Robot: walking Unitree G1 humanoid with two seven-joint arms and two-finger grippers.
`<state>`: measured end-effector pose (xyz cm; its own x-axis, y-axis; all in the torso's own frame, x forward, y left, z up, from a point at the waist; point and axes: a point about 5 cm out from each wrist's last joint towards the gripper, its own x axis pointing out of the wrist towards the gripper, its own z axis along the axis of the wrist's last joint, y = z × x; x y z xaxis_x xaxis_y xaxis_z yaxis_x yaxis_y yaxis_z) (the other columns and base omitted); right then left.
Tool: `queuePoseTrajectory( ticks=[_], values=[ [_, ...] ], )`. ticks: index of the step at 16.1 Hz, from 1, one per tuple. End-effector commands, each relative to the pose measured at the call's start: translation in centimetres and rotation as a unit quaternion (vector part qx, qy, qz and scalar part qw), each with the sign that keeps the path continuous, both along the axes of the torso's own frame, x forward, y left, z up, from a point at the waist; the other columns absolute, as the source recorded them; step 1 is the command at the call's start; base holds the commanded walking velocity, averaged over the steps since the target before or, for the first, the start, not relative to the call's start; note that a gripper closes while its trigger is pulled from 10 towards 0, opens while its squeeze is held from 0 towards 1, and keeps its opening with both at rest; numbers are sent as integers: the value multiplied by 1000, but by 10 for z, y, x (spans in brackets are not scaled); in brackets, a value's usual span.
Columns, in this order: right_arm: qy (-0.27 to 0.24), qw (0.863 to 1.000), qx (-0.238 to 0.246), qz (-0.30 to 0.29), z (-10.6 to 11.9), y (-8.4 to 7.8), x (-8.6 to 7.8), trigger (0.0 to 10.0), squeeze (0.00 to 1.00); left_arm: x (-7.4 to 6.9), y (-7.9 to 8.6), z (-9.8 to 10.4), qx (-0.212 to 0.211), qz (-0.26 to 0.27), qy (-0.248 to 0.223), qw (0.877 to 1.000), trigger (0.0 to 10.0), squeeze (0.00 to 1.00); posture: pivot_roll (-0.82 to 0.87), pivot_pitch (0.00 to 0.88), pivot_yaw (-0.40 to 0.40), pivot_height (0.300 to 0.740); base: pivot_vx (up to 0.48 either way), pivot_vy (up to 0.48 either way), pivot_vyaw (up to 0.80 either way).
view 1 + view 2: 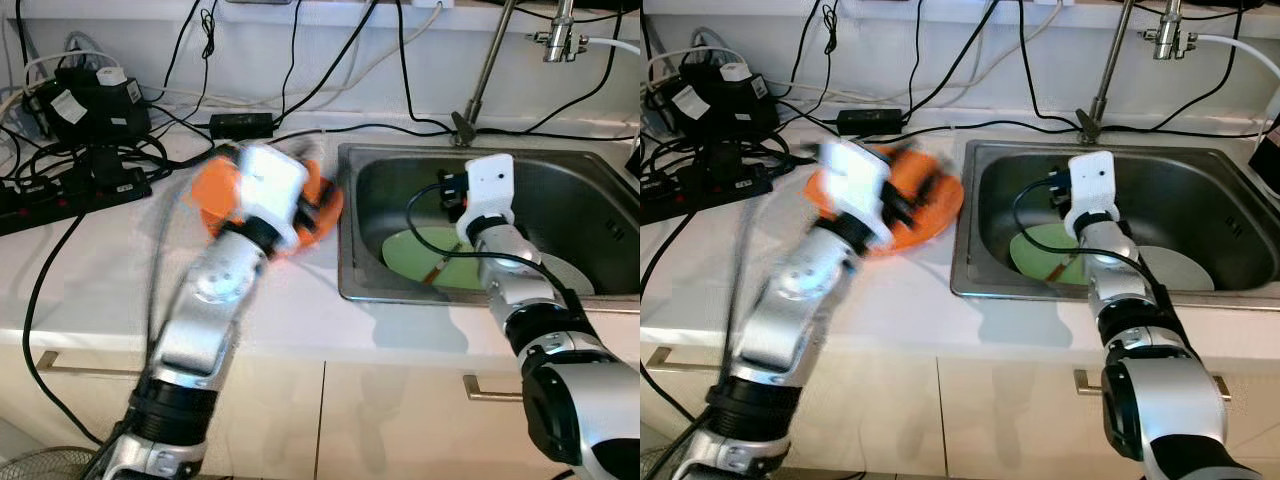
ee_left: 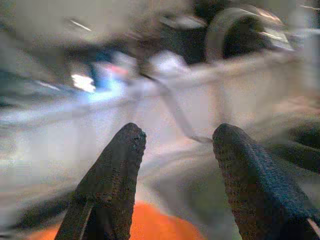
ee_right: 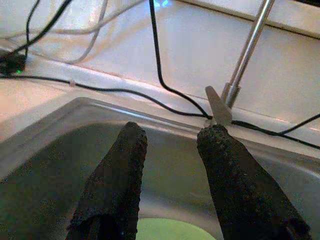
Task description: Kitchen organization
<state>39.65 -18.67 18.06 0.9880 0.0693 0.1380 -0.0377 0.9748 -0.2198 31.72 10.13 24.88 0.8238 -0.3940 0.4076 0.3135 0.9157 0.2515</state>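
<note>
While my left pincer (image 2: pixel 175 150) hangs blurred above the orange plastic dish (image 1: pixel 930 205) on the white surface (image 1: pixel 910 300), its 2 fingers spread, my right pincer (image 3: pixel 170 145) stands spread over the round green plate (image 1: pixel 420 255) in the steel sink (image 1: pixel 590 200).

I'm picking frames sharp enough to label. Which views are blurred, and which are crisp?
Left and right eye views: left arm and its tool smeared by motion over the orange plate; sink, green plate and right tool sharp. Left wrist view: background streaked, open fingers fairly clear. Right wrist view: crisp, faucet well lit.
</note>
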Motion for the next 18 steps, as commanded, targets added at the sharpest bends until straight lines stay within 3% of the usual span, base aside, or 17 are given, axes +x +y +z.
queuePoseTrajectory(
  ticks=[1,3,7,9,13,16,18],
  values=[
    [-32,999,24,-4,15,2,3,10000,0,-1,21,4,-10,63,-32,997,10000,0,89,0,16,740,0,0,0],
    [-38,999,32,-2,12,4,1,10000,0,-2,40,-12,-50,92,-11,994,10000,0,96,0,21,740,0,0,0],
    [-34,999,41,-4,6,5,-1,10000,0,-7,75,-43,-79,146,16,986,10000,0,105,0,12,740,0,0,0],
    [-35,998,42,-5,6,4,-1,10000,0,-12,85,-56,-82,163,28,983,10000,0,108,0,9,740,0,0,0],
    [-37,998,44,-6,8,4,-1,10000,0,-21,81,-71,-96,147,45,983,10000,0,109,0,3,740,0,0,0],
    [-38,998,44,-1,9,5,0,10000,0,-33,65,-82,-94,106,69,987,10000,0,112,0,-5,740,0,0,0],
    [-30,999,42,1,5,6,0,10000,0,-33,56,-84,-92,85,73,989,10000,0,116,0,-11,740,0,0,0]
  ],
)
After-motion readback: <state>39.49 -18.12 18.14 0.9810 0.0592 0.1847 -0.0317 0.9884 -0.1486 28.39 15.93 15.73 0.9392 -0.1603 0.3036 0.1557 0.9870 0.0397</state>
